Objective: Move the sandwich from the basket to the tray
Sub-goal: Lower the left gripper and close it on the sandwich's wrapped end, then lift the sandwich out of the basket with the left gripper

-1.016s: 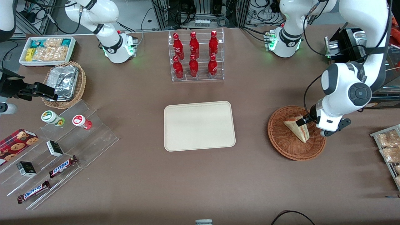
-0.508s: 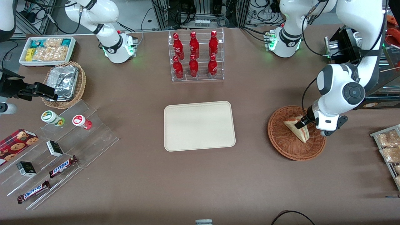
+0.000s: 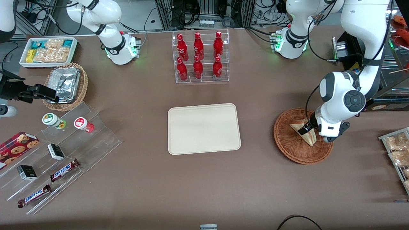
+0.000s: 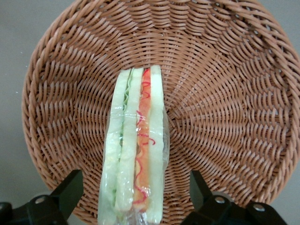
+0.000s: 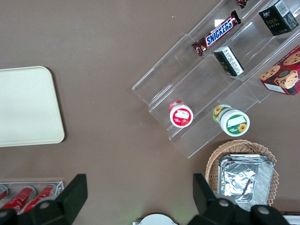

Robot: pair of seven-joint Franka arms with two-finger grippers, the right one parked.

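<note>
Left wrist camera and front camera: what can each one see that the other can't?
Only the left wrist view shows the sandwich's cut edge up close: pale bread with green, orange and red layers under clear wrap, and the open gripper's fingers apart on either side of it.

Only the front view shows the cream tray with nothing on it, the rack of red bottles and the white arm reaching down.

Both show the sandwich lying in the round wicker basket, with the gripper low over it.
</note>
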